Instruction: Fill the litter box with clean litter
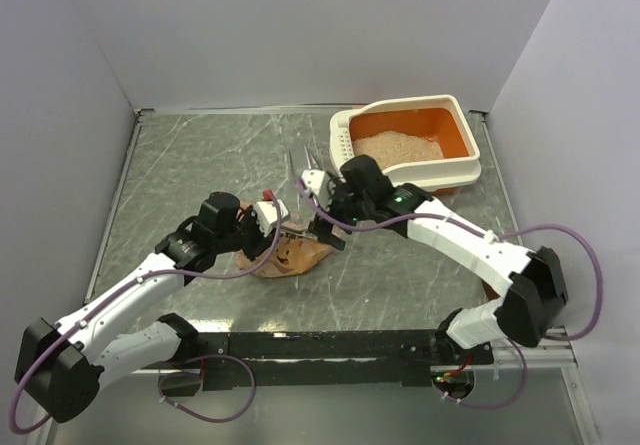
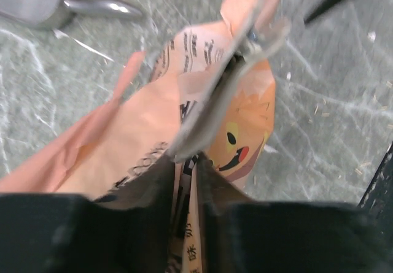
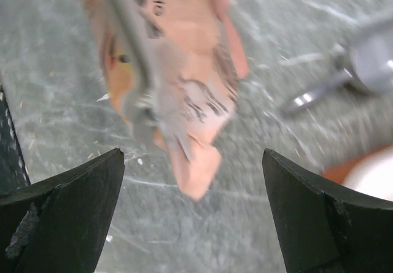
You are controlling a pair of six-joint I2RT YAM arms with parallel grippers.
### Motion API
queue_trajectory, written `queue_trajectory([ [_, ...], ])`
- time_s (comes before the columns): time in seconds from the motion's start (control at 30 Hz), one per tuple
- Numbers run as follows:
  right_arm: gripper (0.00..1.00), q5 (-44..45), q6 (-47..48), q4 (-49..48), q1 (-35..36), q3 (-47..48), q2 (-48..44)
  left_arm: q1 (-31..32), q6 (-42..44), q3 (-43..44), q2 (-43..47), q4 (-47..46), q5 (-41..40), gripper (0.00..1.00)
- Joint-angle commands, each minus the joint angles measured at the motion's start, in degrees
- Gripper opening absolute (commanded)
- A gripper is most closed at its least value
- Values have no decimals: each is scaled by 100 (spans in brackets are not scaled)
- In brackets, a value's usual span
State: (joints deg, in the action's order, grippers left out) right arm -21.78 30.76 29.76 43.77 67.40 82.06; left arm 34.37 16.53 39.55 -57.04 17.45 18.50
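Note:
The litter box (image 1: 462,153), cream-rimmed with an orange basin, stands at the back right. Pale beige clean litter (image 1: 395,147) lies in its basin. A crumpled tan-orange printed bag (image 1: 292,255) rests mid-table between the arms. My left gripper (image 2: 187,159) is opening on the bag (image 2: 153,119), whose printed paper is between the two dark fingers. In the top view the left gripper (image 1: 278,223) sits at the bag's upper left edge. My right gripper (image 3: 193,156) stands wide open above the bag (image 3: 184,70) with nothing between its fingers, also seen as right gripper (image 1: 318,210).
A grey metal scoop (image 2: 43,3) lies on the marbled table beyond the bag, and the scoop (image 3: 362,64) shows beside the litter box corner (image 3: 368,178). A black rail (image 1: 330,345) runs along the near edge. Grey walls close in the table.

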Motion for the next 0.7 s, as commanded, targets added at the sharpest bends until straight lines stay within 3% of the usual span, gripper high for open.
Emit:
queue_trajectory([
  [0.0,100,911,-1177,-479,-246,-42,-770,-9,-89,176,333,-348,-4,39],
  [0.1,100,1201,-1722,-716,-299,-130,-1191,-9,-142,228,508,-374,22,59],
  [0.13,100,1263,-1993,-769,-316,-156,-1349,-9,-142,281,544,-331,83,93],
  [0.17,100,1316,-2135,-770,-316,-139,-1412,-9,-124,325,570,-252,101,99],
  [0.3,100,1597,-2987,-158,-360,264,-1386,-9,-80,807,667,275,101,97],
  [0.43,100,1212,-3059,92,-352,599,-1123,-9,-369,1326,781,856,13,97],
  [0.67,100,1747,-4096,-348,-352,415,-1333,-18,-1600,1898,870,1041,-1278,97],
])
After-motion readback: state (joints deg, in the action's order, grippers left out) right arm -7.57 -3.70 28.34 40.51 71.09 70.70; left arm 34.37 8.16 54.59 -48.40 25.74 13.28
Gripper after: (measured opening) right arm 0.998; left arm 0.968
